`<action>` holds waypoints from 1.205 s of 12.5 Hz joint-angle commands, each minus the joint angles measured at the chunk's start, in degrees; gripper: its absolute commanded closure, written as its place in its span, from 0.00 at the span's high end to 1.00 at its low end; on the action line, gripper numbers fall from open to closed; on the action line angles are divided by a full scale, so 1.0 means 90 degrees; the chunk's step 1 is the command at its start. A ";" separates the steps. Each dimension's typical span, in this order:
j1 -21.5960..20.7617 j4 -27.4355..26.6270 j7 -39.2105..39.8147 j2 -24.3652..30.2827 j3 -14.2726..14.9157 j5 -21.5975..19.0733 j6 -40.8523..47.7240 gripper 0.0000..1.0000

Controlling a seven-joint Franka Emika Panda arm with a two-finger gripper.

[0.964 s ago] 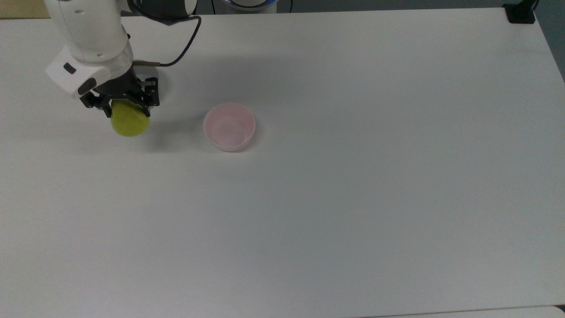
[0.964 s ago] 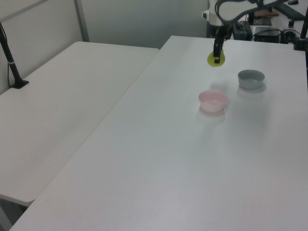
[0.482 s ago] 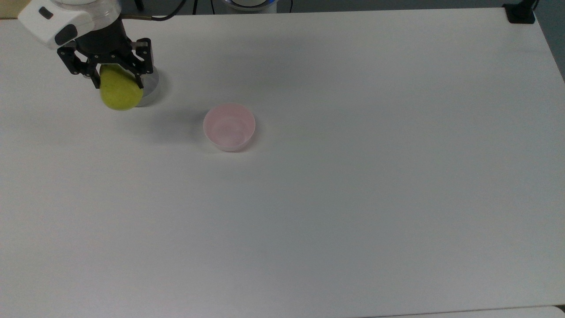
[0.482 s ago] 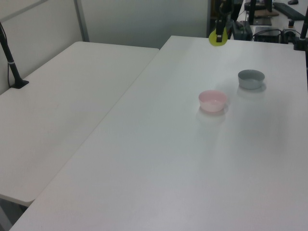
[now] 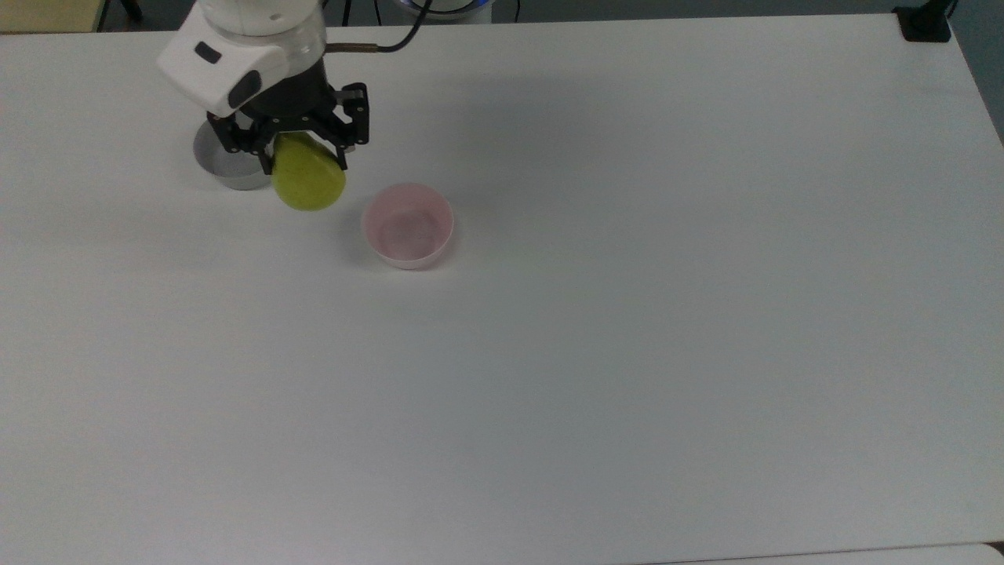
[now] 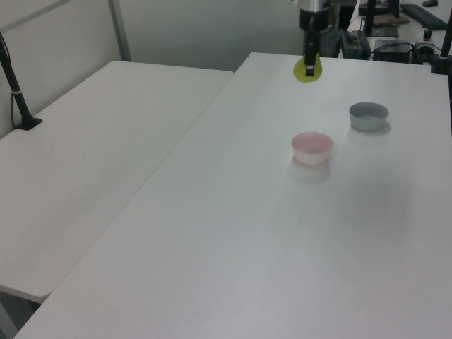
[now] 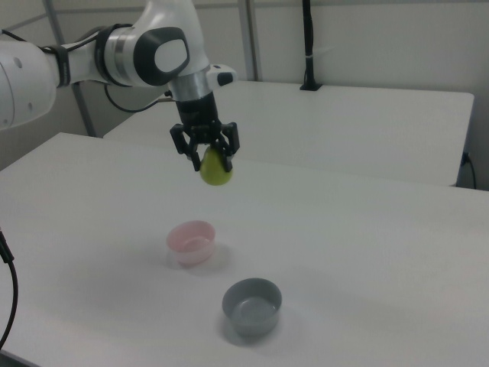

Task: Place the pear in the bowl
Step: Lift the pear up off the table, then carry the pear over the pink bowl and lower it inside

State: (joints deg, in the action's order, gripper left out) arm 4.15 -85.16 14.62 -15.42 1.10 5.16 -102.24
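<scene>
- The gripper [image 5: 302,157] is gripping the pear [image 5: 308,182] by its narrow top, and the pear is hanging above the table [image 5: 627,353].
- In the top view, the pink bowl [image 5: 407,226] is sitting just right of the pear, the grey bowl [image 5: 227,162] left.

A robot gripper [image 6: 309,69] holds a yellow-green pear [image 6: 308,69] in the air high above a white table [image 6: 247,233], roughly between a pink bowl [image 6: 312,147] and a grey bowl [image 6: 369,116].
</scene>
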 commanded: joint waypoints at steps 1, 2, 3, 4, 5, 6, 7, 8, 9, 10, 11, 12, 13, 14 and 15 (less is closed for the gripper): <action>-0.0518 -0.0887 -0.0413 0.0735 0.0043 0.0012 0.0051 0.44; -0.0625 -0.1180 -0.0452 0.0940 0.0043 0.0012 0.0032 0.44; -0.0762 -0.1453 -0.0453 0.1126 0.0043 0.0012 0.0022 0.44; -0.0841 -0.1669 -0.0462 0.1283 0.0043 0.0012 0.0022 0.44; -0.0861 -0.1787 -0.0530 0.1371 0.0043 0.0012 0.0003 0.45; -0.0871 -0.1788 -0.0570 0.1362 0.0043 0.0002 -0.0017 0.45; -0.0871 -0.1865 -0.0599 0.1362 0.0043 0.0002 -0.0036 0.45; -0.0871 -0.2002 -0.0599 0.1362 0.0043 0.0012 -0.0230 0.45; -0.0880 -0.2254 -0.0599 0.1372 0.0043 0.0022 -0.0483 0.45; -0.0871 -0.2489 -0.0599 0.1362 0.0043 0.0041 -0.0815 0.45; -0.0861 -0.2675 -0.0599 0.1353 0.0043 0.0061 -0.1108 0.45; -0.0851 -0.2783 -0.0609 0.1314 0.0053 0.0061 -0.1256 0.45; -0.0851 -0.2890 -0.0609 0.1255 0.0053 0.0061 -0.1460 0.45; -0.0813 -0.3066 -0.0609 0.1139 0.0053 0.0061 -0.1907 0.45; -0.0802 -0.3106 -0.0628 0.0973 0.0053 0.0071 -0.2211 0.45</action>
State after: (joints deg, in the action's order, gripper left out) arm -3.05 -109.82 10.20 -5.69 1.18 5.25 -115.31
